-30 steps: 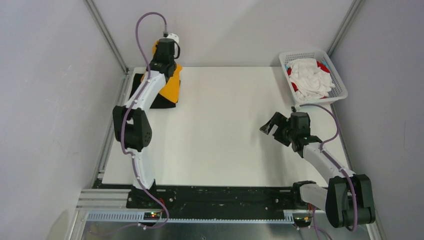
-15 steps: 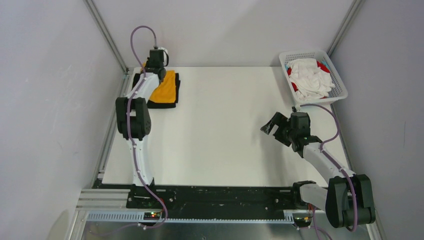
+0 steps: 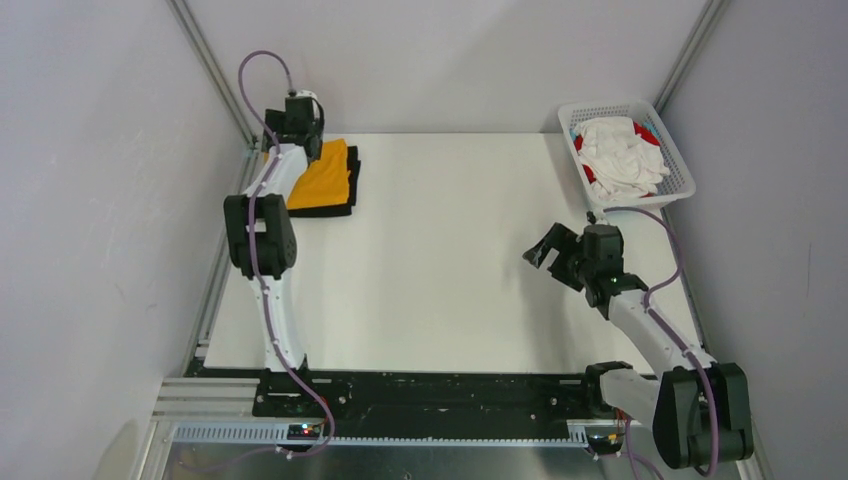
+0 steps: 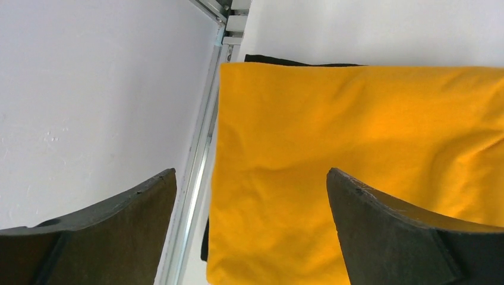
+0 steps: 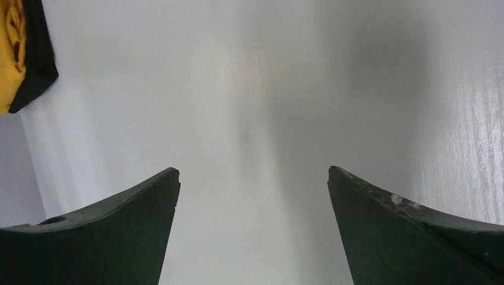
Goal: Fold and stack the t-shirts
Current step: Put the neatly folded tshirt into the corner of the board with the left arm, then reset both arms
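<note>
A folded mustard-orange t-shirt (image 3: 326, 176) lies on top of a folded black t-shirt (image 3: 335, 209) at the table's far left corner. My left gripper (image 4: 251, 178) hovers over the orange shirt's (image 4: 356, 142) left edge. It is open, with nothing between its fingers. A strip of the black shirt (image 4: 285, 60) shows beyond the orange one. My right gripper (image 3: 541, 252) hangs open and empty over bare table at the right. Its wrist view catches the orange shirt (image 5: 8, 53) and the black shirt (image 5: 39, 59) at the top left. White and red t-shirts (image 3: 620, 156) lie crumpled in the basket.
The white mesh basket (image 3: 682, 184) stands at the table's far right corner. An aluminium frame rail (image 4: 199, 154) runs along the table's left edge beside the stack. Grey walls close in the left, back and right sides.
My left gripper lowered the orange t-shirt flat onto the black one, opened and drew back toward the far left corner. The right arm barely moved.
</note>
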Controlling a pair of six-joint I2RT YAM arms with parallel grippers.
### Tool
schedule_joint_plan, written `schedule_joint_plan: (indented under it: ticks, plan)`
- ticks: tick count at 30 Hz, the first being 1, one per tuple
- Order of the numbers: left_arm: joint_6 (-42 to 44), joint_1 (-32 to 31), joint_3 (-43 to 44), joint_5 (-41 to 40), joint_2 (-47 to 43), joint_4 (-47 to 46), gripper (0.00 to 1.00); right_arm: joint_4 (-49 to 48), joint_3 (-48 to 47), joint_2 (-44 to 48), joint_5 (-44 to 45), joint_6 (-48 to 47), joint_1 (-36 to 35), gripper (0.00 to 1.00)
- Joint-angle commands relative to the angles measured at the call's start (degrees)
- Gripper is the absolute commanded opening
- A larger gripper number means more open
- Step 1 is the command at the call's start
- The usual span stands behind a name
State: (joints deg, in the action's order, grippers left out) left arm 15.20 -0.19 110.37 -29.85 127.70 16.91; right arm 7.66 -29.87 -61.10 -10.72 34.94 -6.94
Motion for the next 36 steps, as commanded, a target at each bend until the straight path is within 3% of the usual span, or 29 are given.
schedule_joint_plan:
  ticks: [1,7,10,12,13,17,20,24,36]
  plan:
    - [-9.6,0.0,-1.8,3.1,-11.8,-1.9,1.00,1.8,-0.8,4.6,1.2,-1.1,-0.2,0.99]
    - [-25.6,0.0,-11.6,19.7,-27.9,-1.9,1.00,8.8,-0.6,13.7,2.9,-0.6,-0.8,0.99]
    - [-33.5,-1.7,-21.7,22.6,-38.1,-2.6,1.00,12.5,-0.2,18.0,3.8,-0.3,-1.2,0.99]
    - [-36.3,-5.9,-29.3,20.2,-44.7,-3.1,1.00,13.7,0.6,20.5,3.5,0.0,-1.7,0.99]
    - [-36.9,-8.0,-32.0,15.1,-46.7,-3.5,1.00,13.9,1.2,21.4,3.4,0.3,-2.2,0.99]
    - [-38.4,-23.2,-48.6,1.6,-60.4,-3.6,1.00,16.2,3.0,26.1,4.7,0.9,-3.5,0.99]
    - [-43.6,-35.9,-63.3,-3.5,-67.8,-3.6,1.00,16.8,4.8,28.6,5.8,1.1,-4.3,0.99]
    - [-50.6,-47.3,-78.3,-10.4,-79.0,-2.3,1.00,17.4,8.6,35.3,12.1,2.7,-4.9,0.99]
    - [-51.0,-47.6,-81.0,-11.2,-85.4,0.4,1.00,17.0,11.1,41.9,15.0,4.4,-4.9,0.99]
